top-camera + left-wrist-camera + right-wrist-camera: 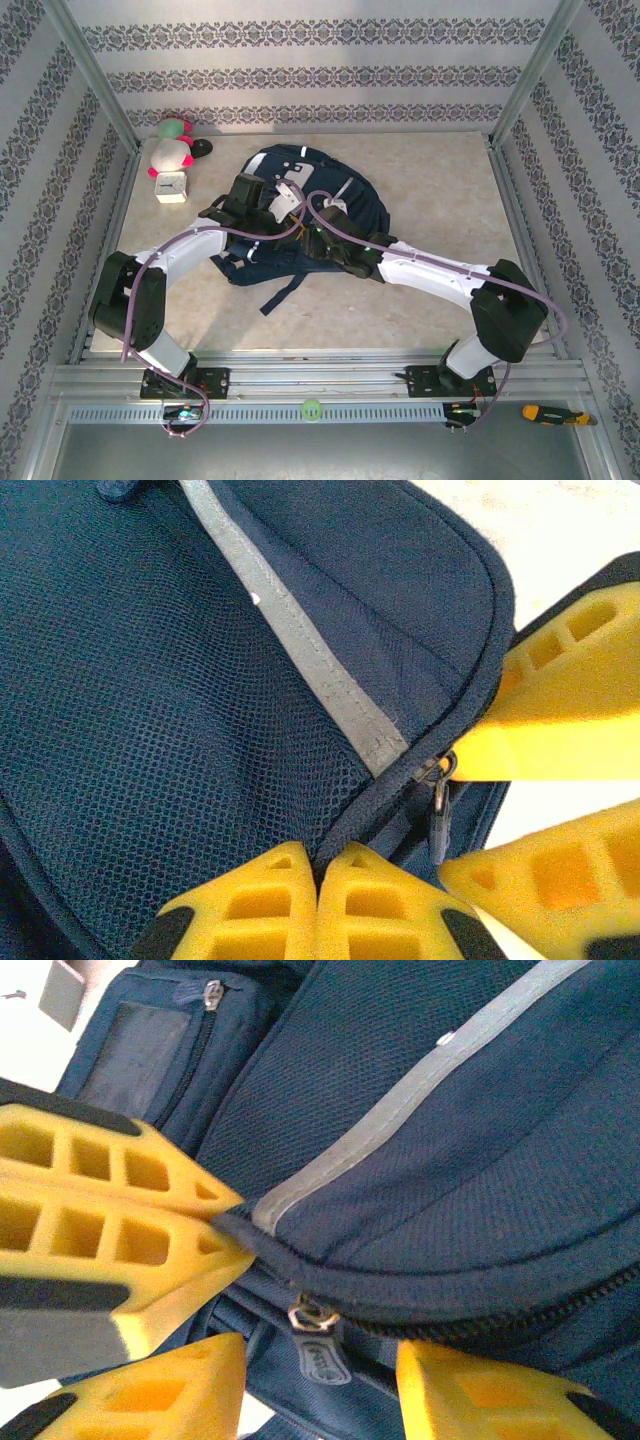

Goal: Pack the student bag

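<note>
The student bag (345, 200), a navy backpack, lies flat in the middle of the table. In the left wrist view its mesh front pocket (150, 700) carries a pale grey stripe (300, 640). My left gripper (318, 865) is shut on the bag's piped seam edge beside the zipper. My right gripper (320, 1385) is open, with a yellow finger on either side of the metal zipper pull (320, 1355) and neither touching it. The left gripper's fingers (120, 1210) also show in the right wrist view, pinching the seam. From above, both grippers meet over the bag's near side (305, 225).
A pink, white and green plush toy (172, 140) and a small white box (171, 186) sit at the table's far left. A screwdriver (555, 413) lies on the near rail at the right. Metal frame posts and patterned walls enclose the table.
</note>
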Available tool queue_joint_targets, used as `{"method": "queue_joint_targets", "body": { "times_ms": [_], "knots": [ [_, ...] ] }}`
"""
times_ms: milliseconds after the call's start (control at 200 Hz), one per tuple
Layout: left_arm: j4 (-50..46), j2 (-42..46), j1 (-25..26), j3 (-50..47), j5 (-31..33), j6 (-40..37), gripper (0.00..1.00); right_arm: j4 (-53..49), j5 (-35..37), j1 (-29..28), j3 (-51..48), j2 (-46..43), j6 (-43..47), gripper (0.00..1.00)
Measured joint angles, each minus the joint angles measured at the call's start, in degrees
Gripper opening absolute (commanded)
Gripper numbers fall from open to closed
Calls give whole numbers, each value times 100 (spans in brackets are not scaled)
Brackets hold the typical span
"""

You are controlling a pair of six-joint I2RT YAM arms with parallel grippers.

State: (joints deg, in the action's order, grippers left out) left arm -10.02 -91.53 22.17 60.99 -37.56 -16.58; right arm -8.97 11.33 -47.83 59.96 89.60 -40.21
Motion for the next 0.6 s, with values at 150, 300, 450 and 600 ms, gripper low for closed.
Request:
{"method": "queue_joint_targets", "body": {
  "times_ms": [150,300,450,600],
  "knots": [
    [20,-15,0,2,-2,103,0,-17,308,48,118,162,133,37],
    [22,-22,2,31,-125,175,0,-74,669,48,136,166,249,25],
    [20,-52,9,66,-192,188,0,-122,815,52,138,166,297,13],
    [20,-70,26,120,-190,177,0,-114,807,61,138,166,415,1]
  ]
}}
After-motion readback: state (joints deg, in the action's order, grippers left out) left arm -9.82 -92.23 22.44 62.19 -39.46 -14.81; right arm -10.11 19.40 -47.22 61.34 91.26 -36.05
